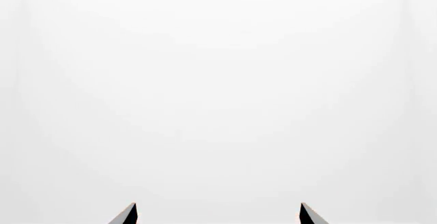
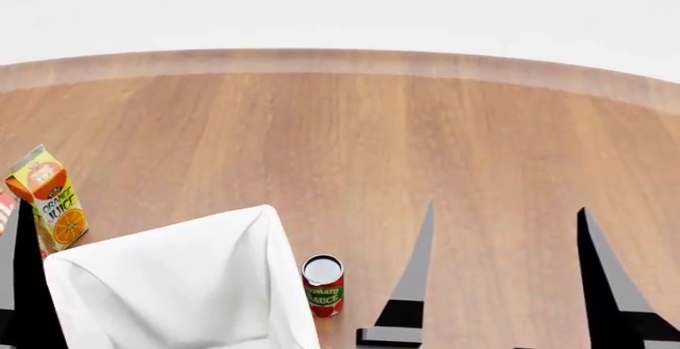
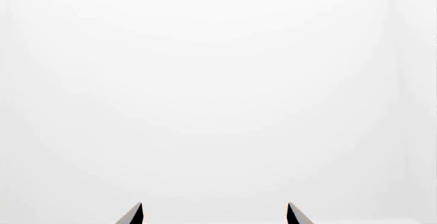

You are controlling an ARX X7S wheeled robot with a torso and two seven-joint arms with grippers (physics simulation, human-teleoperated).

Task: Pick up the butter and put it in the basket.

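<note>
Warm wooden boards are running across the round table (image 2: 351,142), whose curved far rim is meeting a plain white backdrop. Nearest in the head view, at the lower left, the basket (image 2: 181,285) is showing only in part as a smooth, stiff-walled white open bin, one corner peaking toward the middle of the table and the rest running out of the picture's near edge. Just right of it, close but not touching as far as can be told, a small tomato sauce can (image 2: 323,285) is standing upright with its pale top facing up. Further right, the right gripper (image 2: 499,285) is reaching forward over the wood, its two dark tapered fingers (image 2: 416,277) standing spread well apart with nothing between them. At the far left edge a dark finger of the left gripper (image 2: 19,285) is rising beside the basket; only that part is showing in this view. Behind it a sliver of a red and white carton (image 2: 6,213) is peeking in at the edge, and an orange juice carton (image 2: 49,198) is standing upright slightly farther back, left of the basket. Each wrist view is facing blank white, with two fingertips (image 1: 126,215) of the left and two (image 3: 132,214) of the right set wide apart and holding nothing. Butter is not showing in any view.
</note>
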